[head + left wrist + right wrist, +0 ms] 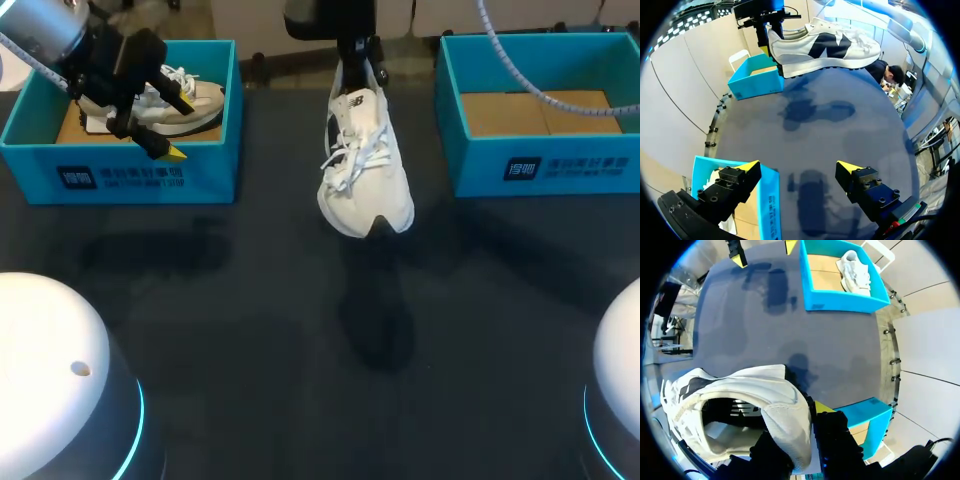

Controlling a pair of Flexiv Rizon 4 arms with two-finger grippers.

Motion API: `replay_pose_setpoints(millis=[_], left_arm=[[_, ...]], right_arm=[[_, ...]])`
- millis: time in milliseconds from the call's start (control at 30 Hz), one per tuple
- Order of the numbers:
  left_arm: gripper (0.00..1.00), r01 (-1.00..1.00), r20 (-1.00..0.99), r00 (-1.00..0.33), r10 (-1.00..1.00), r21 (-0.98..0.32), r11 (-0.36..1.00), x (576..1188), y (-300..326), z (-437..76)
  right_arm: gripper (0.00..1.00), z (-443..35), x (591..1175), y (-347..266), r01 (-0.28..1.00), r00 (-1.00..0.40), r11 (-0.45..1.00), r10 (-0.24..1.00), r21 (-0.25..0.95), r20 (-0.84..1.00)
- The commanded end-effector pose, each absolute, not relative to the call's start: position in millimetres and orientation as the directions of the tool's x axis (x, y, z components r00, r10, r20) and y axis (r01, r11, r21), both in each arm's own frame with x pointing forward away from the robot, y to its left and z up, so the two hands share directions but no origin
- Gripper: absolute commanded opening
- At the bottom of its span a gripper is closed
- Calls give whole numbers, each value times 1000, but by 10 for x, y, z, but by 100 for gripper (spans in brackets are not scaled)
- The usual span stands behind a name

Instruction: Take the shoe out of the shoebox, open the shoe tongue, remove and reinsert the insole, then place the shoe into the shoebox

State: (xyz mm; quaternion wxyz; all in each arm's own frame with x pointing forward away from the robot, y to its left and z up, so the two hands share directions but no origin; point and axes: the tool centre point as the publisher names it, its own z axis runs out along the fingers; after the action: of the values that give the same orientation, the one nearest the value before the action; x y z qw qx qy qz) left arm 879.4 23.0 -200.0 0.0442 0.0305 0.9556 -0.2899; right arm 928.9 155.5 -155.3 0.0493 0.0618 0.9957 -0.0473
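Observation:
A white sneaker [365, 170] hangs about level, toe to the front, over the middle of the table. My right gripper [355, 62] is shut on its heel. In the right wrist view the heel collar [785, 415] sits pinched between the fingers, and the shoe's inside faces the camera. From the left wrist view the same sneaker [825, 45] floats sole-down above its shadow. My left gripper [180, 127] stands open over the front wall of the left blue shoebox [120, 175], holding nothing. A second pale shoe [205, 100] lies inside that box.
A second blue shoebox [540, 160] stands at the back right with only a cardboard liner inside. Dark table surface lies between and in front of the boxes. Two white rounded robot bases [50, 370] sit at the near corners.

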Motion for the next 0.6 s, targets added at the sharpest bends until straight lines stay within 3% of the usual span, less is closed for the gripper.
replay_pose_setpoints(millis=[33, 233, 600], left_arm=[[100, 85, -103, -994, 33, -549, 831, 8783, 235, -1999], [100, 85, -103, -994, 33, -549, 831, 8783, 235, -1999], [100, 85, -103, -994, 33, -549, 831, 8783, 235, -1999]], right_arm=[[0, -1552, 9346, 1483, 117, -990, 991, 112, -59, -91], [0, -1563, 9498, 1203, 126, -989, 992, 126, 1, -72], [0, -1586, 9722, 599, 146, -988, 989, 144, -39, -57]])
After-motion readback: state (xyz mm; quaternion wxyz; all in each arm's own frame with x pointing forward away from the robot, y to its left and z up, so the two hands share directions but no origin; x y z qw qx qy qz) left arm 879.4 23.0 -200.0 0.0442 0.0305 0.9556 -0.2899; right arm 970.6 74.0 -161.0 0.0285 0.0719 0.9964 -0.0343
